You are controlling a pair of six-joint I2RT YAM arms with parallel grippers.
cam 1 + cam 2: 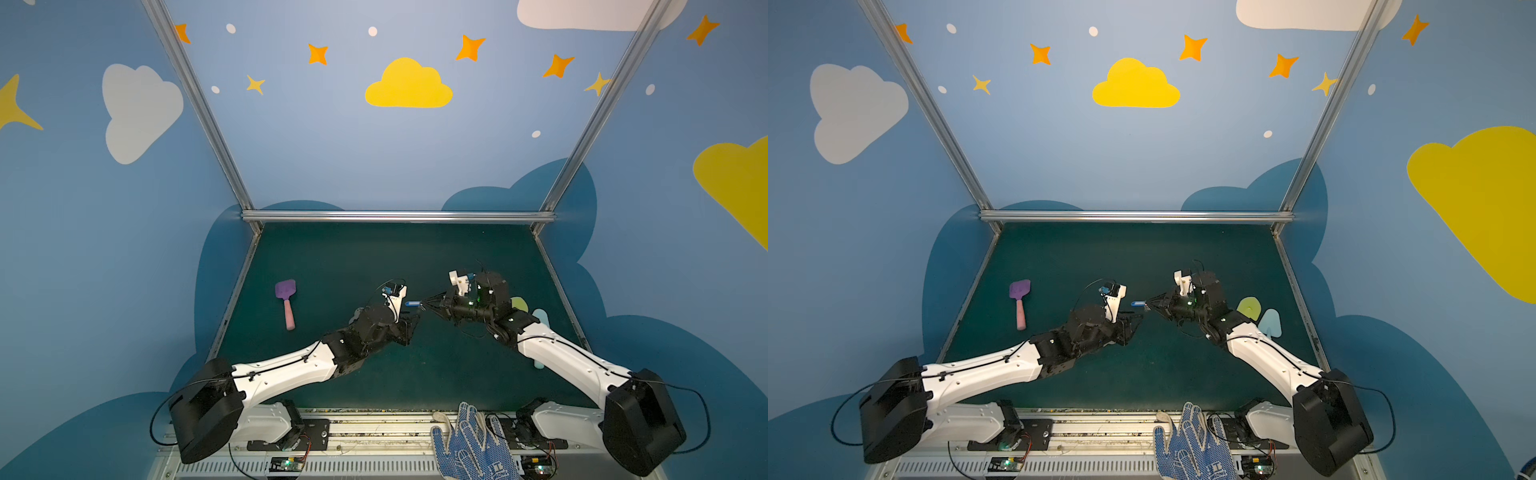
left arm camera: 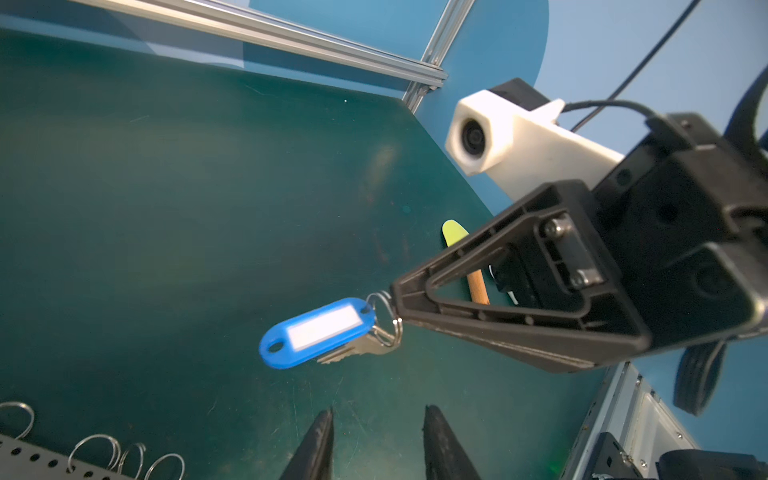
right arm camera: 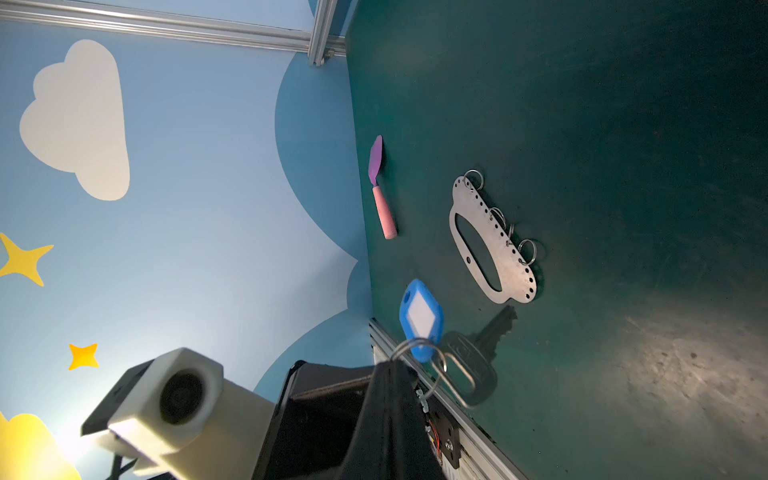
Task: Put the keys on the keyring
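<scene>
At the front rail of my rig a pair of blue dotted work gloves point(image 1: 469, 446) lies idle, and past it both arms reach in over the green tabletop point(image 1: 374, 257). The left gripper point(image 2: 380, 415) hovers over the tabletop with its fingers point(image 2: 320, 449) spread and nothing between them. Close by it, flat on the tabletop and untouched, lies the keyring point(image 3: 490, 245), a grey plate with an oval slot, a row of edge holes and a few split rings along that edge. I cannot pick it out clearly in the top views, where the left arm covers that spot. Facing the left gripper, the right gripper point(image 1: 424, 305) has its fingers pressed together on the small metal ring of the keys point(image 2: 318, 332). They hang clear of the tabletop between the two grippers, the blue tag sticking out and the silvery key beneath it. Farther left a purple-headed, pink-handled spatula point(image 1: 286, 301) lies well apart, and two pale utensils point(image 1: 1258, 316) sit behind the right arm. I judge this to be the carry-over step, with the keys lifted but not yet threaded. The next move, as I see it, calls for handing the keys over to the left gripper. The left fingers would need to close on the blue tag to take them, and a split ring's gap leaves little room for error.
</scene>
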